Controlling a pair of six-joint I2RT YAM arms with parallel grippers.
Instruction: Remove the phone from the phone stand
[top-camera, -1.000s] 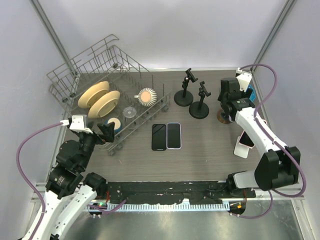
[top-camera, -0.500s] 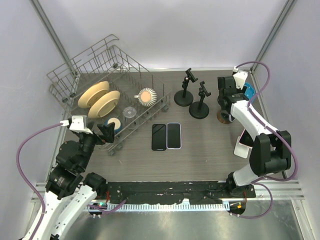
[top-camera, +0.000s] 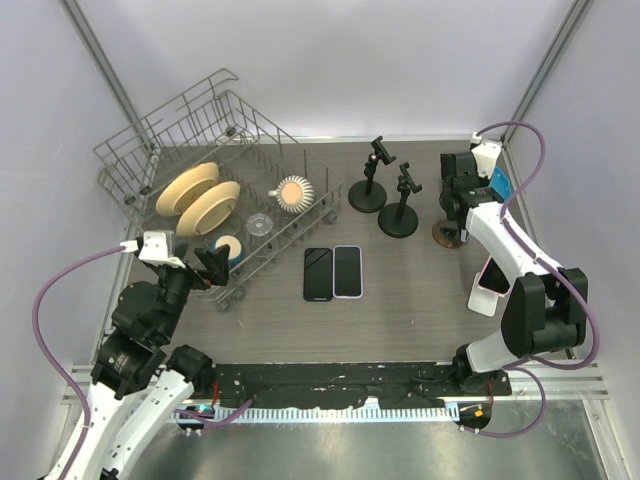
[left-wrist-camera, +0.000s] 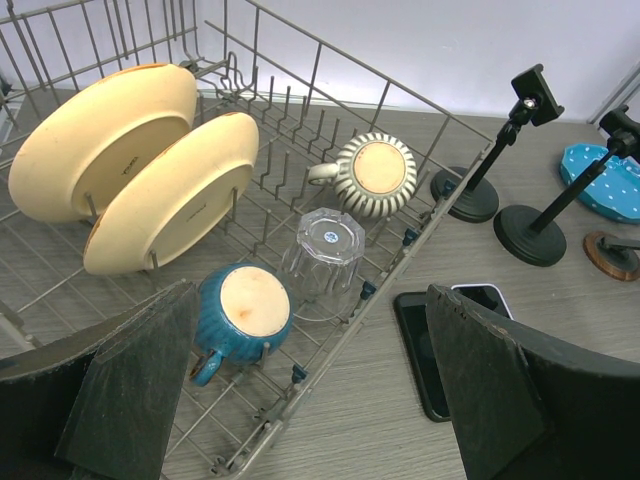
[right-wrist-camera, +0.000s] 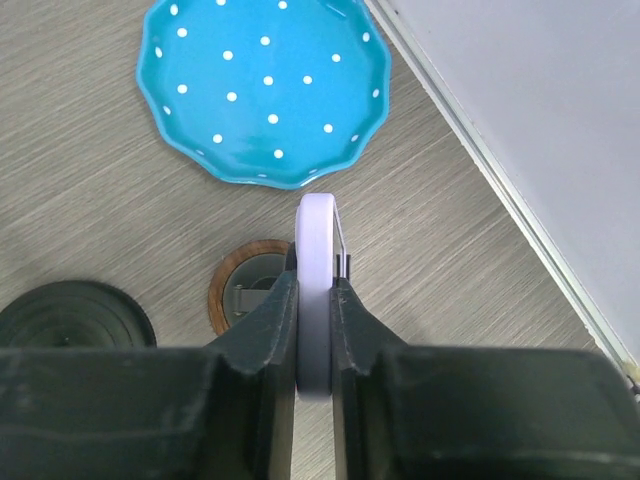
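**Phone pinched edge-on at its stand**

Your right gripper (right-wrist-camera: 315, 290) pinches the pale phone (right-wrist-camera: 318, 225) edge-on over the wood-based phone stand (right-wrist-camera: 243, 295), which is largely hidden behind it. Your left gripper (left-wrist-camera: 310, 375) stands spread. The stamps on the cream plates (left-wrist-camera: 170, 195) are too small to read.

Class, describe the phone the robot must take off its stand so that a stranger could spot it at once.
Go to the table's far right corner, where the blue dotted plate lies. Beside it a pale phone stands on edge over a brown round base. Unlike the phones lying flat, it is pinched in the right end effector.
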